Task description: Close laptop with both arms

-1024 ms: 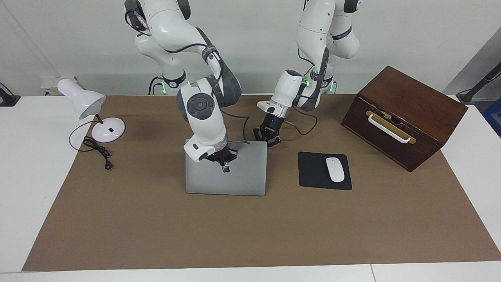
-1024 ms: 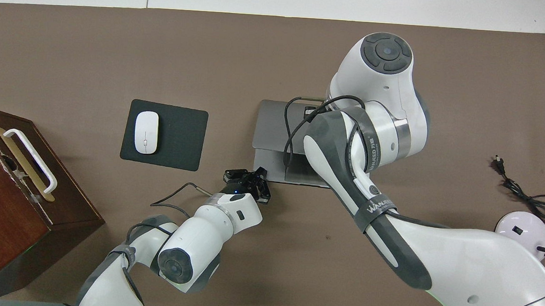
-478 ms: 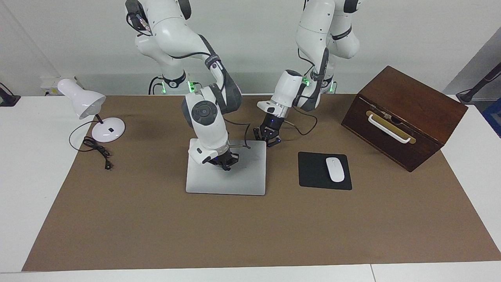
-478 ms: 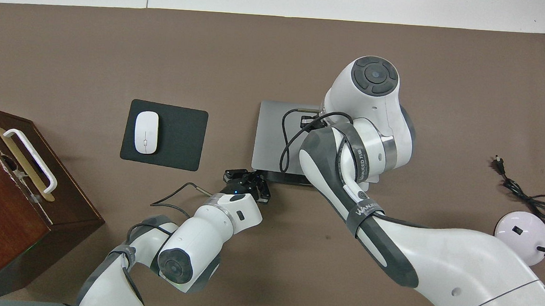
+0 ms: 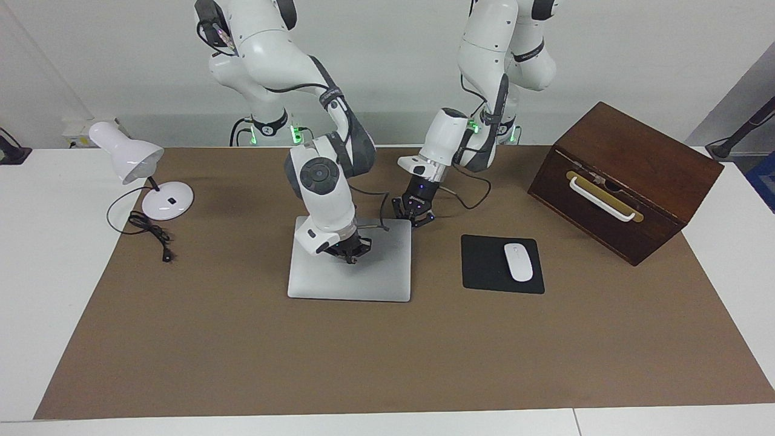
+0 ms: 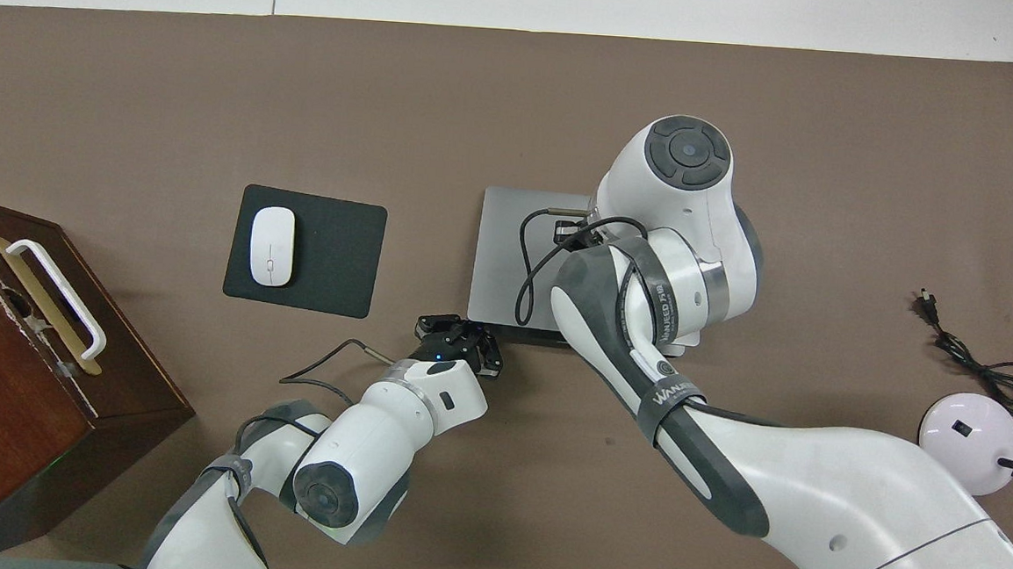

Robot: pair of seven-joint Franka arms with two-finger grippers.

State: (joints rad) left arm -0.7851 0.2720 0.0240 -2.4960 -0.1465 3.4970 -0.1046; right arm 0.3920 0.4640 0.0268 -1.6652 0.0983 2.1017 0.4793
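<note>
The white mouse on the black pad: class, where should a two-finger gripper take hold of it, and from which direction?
Grip the white mouse across its narrow width, one finger on each long side at mid-length, coming straight down from above. It lies flat on the mouse pad, so probably only its sides and low domed top are open to a grip. The wooden box stands apart, leaving room.

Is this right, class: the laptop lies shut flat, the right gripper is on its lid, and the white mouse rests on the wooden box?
One slip. The white mouse rests on the black mouse pad, not on the wooden box; the facing view shows it. The laptop does lie shut flat, with the right gripper on its lid.
</note>
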